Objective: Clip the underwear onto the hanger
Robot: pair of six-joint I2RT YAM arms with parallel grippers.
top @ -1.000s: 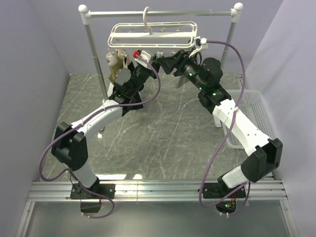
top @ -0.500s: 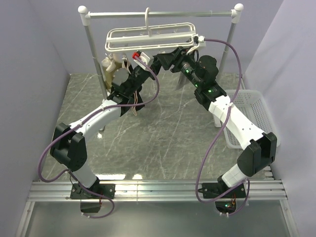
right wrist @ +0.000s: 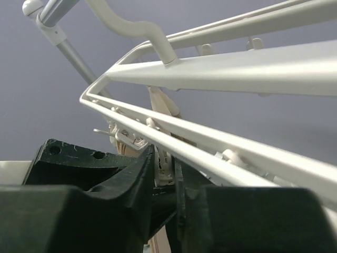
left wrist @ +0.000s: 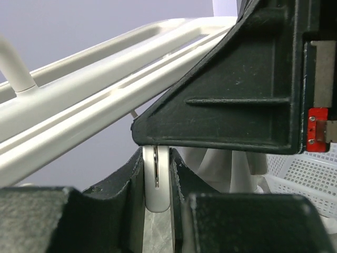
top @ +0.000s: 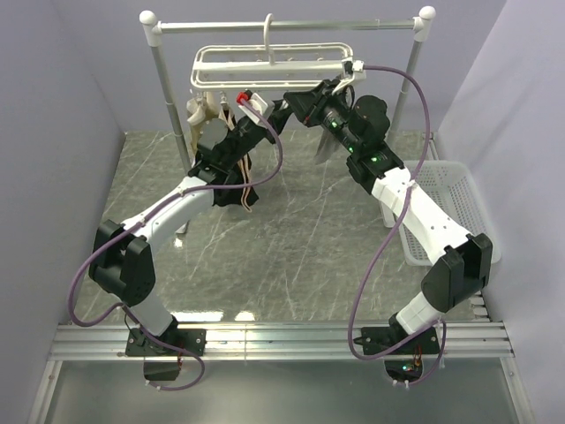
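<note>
Left hand grips a clip (hanger rail directly above).

We see the left claw and right claw raised just beneath the cream plastic double-rail hanger, hooked on a metal rail, black tan-banded underwear dangling below.

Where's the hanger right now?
Top view, back centre: the hanger hangs by its hook from the metal rail; the left gripper pinches a clip under its front edge, the right gripper alongside.
</note>
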